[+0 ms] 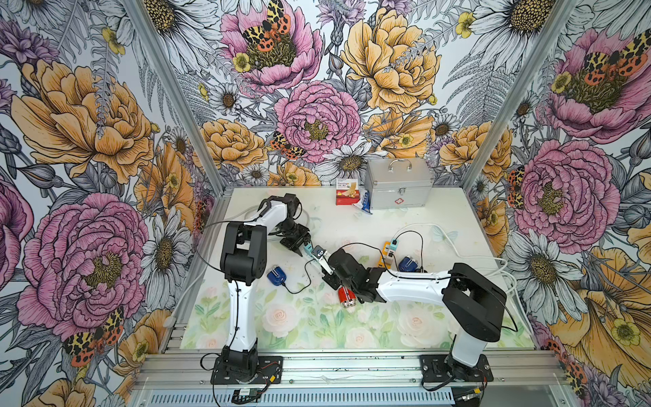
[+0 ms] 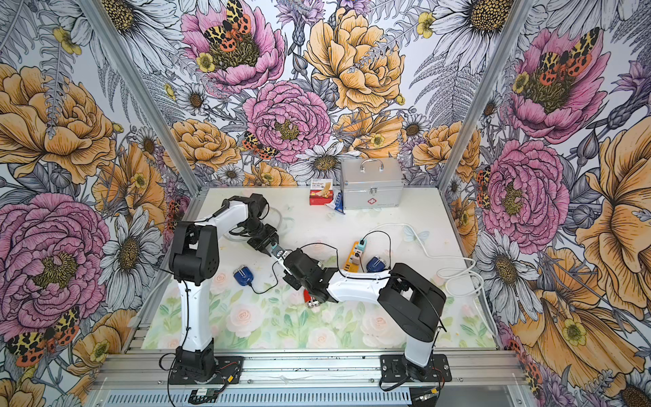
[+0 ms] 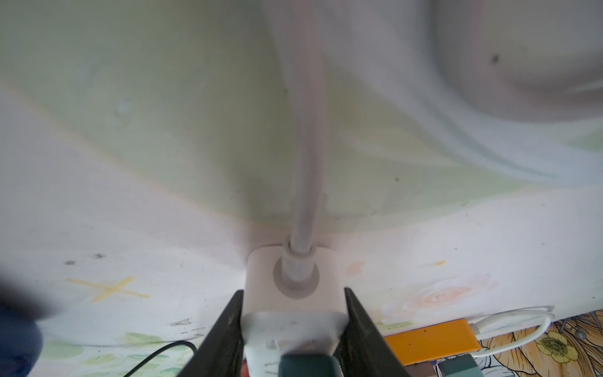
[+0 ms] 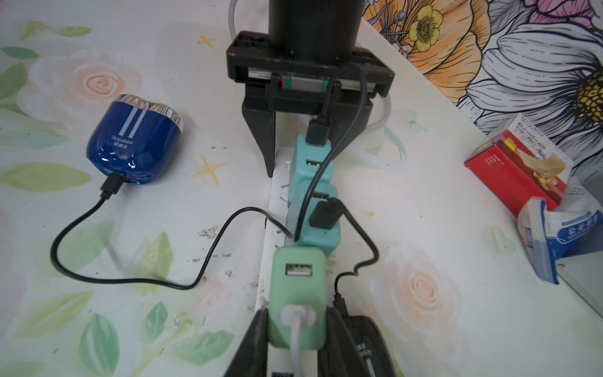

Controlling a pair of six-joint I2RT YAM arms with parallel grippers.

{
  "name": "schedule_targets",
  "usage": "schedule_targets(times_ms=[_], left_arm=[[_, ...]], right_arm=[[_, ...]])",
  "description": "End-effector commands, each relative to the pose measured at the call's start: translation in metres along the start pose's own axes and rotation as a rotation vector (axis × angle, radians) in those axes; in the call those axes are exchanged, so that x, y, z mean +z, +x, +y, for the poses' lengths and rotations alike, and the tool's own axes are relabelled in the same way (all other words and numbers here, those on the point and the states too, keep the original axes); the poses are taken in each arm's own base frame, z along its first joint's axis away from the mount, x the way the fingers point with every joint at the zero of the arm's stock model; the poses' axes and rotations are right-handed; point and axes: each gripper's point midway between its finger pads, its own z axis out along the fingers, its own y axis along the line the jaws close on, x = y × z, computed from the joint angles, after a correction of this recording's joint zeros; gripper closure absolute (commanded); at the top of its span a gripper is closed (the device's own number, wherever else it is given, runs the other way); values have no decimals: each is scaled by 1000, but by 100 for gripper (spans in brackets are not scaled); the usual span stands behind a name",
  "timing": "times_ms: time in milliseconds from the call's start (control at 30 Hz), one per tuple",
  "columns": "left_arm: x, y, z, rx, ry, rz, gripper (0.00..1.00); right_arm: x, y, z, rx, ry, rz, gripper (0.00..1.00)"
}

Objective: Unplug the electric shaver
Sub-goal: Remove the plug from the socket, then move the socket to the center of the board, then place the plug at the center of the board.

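Blue shaver lies on the floral table, on the left arm's side and well apart from both end effectors. A black cable is plugged into its base, loops across the table and rises to a black USB plug seated in the farther teal adapter, the one farthest from the right end effector. That adapter, a nearer teal adapter and a green adapter stand in a row on a white power strip. The nearer teal one carries a second black plug. Its lead runs down to a dark rounded device just beside the right finger; what that is cannot be told.

The left end effector is clenched on the strip's end, where a thick white cord leaves it. The right end effector is clamped around the green adapter, and a thin white lead plugged into that adapter passes between its fingers. In both top views the strip spans the gap between the two end effectors near the table's middle.

Farther out, an orange power strip lies with a second blue shaver just beside it. A red shaver shows under the right wrist. A silver case with a red box beside it stands by the back wall.
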Motion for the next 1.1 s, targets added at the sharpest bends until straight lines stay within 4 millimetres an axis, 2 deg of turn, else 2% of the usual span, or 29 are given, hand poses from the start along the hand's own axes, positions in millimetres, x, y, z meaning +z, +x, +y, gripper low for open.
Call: schedule_targets(times_ms=[0, 100, 267, 367, 467, 700, 867, 1067], left_arm=[[8, -50, -26, -12, 82, -158, 56], [7, -51, -27, -6, 79, -169, 56], [7, -52, -31, 3, 77, -185, 56], [6, -52, -34, 6, 80, -192, 56], [6, -54, -35, 3, 85, -191, 56], [2, -67, -46, 12, 105, -214, 56], [-5, -79, -55, 45, 118, -251, 55], [-8, -86, -59, 82, 111, -291, 52]], right_arm=[[-26, -43, -3, 97, -70, -146, 100], [-26, -41, -1, 175, -169, -152, 100], [-28, -44, 25, 175, -341, -173, 100], [-28, -47, 29, 186, -370, -179, 100], [-26, -45, 25, 177, -340, -175, 100], [-28, -21, 19, 125, -295, -94, 100], [-36, 0, 32, 125, -369, -33, 100], [-36, 25, 44, 144, -426, 61, 100]])
